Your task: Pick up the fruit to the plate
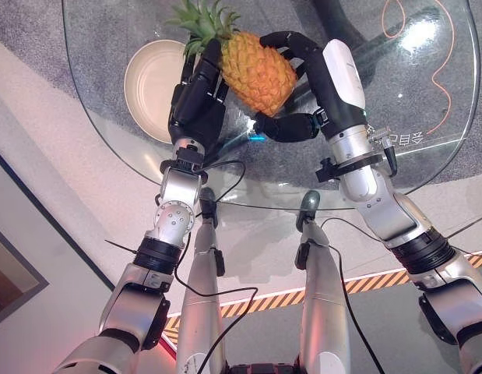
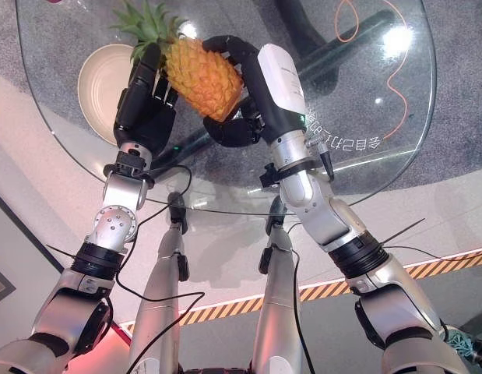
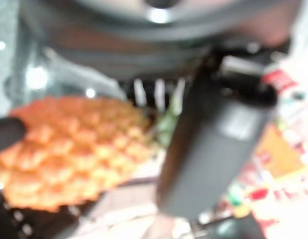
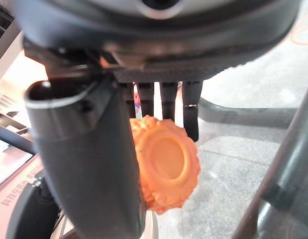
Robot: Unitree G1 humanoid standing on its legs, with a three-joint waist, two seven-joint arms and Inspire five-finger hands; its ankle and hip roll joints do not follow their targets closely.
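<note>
A round clear glass tabletop (image 1: 427, 167) stands over grey speckled carpet (image 1: 26, 19), with a pale floor band nearer the robot and a strip of orange-and-black hazard tape (image 1: 381, 279) across it; a thin orange cord (image 1: 443, 54) loops on the glass. On the robot's left part of the table sits a round cream-coloured shallow plate (image 1: 147, 86), with nothing lying in it. Just beside the plate, toward the middle of the table, an orange textured pineapple with a green spiky crown (image 1: 256, 70) is held between both hands, tilted with its crown toward the plate. The right hand (image 1: 303, 86) is clamped on it, fingers arched over the far side and thumb curled under. The left hand (image 1: 198, 97) presses fairly straight fingers against the crown end. In the right wrist view the fruit's round base faces the camera.
</note>
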